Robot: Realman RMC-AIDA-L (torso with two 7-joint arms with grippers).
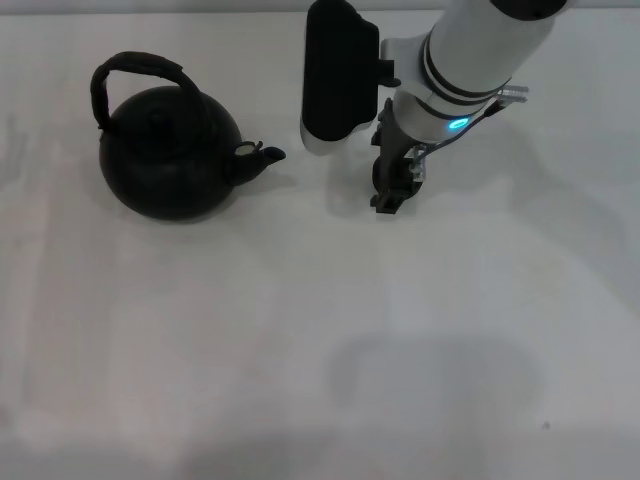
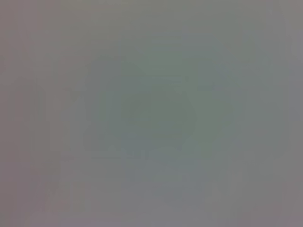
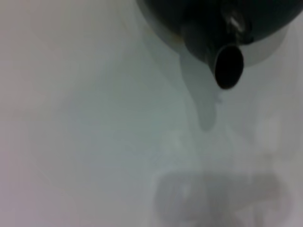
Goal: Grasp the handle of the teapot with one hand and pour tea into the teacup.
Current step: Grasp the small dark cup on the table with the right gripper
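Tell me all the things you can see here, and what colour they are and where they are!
teapot: one, matte black, standing on the left part of the table, spout pointing toward the right arm.
handle: one, black, arching over the top of the teapot, nothing holding it.
spout: one, black, short, seen close up in the right wrist view.
table: one, white, under everything.
teacup: none can be seen in any view.
right gripper: one, black fingers on a white arm with a blue light, pointing down at the table to the right of the spout, not touching the teapot.
left gripper: not in view.
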